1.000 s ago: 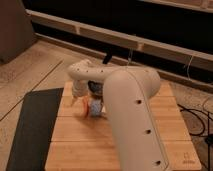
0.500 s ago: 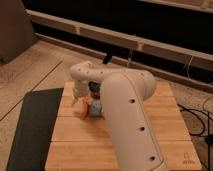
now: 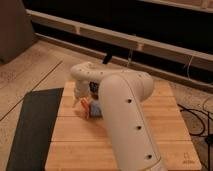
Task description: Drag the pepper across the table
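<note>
The pepper (image 3: 85, 106) is a small red-orange sliver lying on the left part of the light wooden table (image 3: 165, 125). My gripper (image 3: 78, 100) hangs down from the wrist at the pepper's left end, at or just above the tabletop. I cannot tell whether it touches the pepper. My large white arm (image 3: 125, 115) sweeps from the bottom right up and over the table's middle and hides much of it.
A blue block (image 3: 95, 108) lies right next to the pepper, half hidden by the arm. A dark grey floor mat (image 3: 32, 125) lies along the table's left edge. A dark wall rail runs behind, and cables (image 3: 200, 117) lie on the floor at the right.
The gripper and wrist have shifted only slightly, a little right and down. The pepper and blue block stay in about the same place.
</note>
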Controlling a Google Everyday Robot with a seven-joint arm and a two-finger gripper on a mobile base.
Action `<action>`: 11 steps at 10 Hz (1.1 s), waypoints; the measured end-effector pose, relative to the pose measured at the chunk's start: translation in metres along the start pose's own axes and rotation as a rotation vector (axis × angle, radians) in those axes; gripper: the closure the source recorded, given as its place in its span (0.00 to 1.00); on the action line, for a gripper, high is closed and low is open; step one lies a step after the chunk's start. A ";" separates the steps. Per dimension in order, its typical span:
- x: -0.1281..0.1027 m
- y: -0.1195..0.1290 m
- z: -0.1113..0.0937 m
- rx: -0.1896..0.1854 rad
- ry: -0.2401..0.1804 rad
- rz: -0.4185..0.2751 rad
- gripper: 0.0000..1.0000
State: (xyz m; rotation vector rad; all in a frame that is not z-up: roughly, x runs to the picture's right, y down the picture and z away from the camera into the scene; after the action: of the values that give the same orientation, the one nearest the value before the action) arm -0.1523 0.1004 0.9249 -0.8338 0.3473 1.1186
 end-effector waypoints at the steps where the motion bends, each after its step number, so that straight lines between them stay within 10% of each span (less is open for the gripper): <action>1: 0.001 -0.001 0.002 0.001 0.007 0.000 0.56; 5: 0.003 -0.010 0.005 0.011 0.023 0.016 0.96; 11: -0.048 -0.008 -0.041 0.112 -0.087 -0.015 1.00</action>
State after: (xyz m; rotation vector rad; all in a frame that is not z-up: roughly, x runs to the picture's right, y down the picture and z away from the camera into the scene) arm -0.1591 0.0376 0.9320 -0.6855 0.3277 1.1076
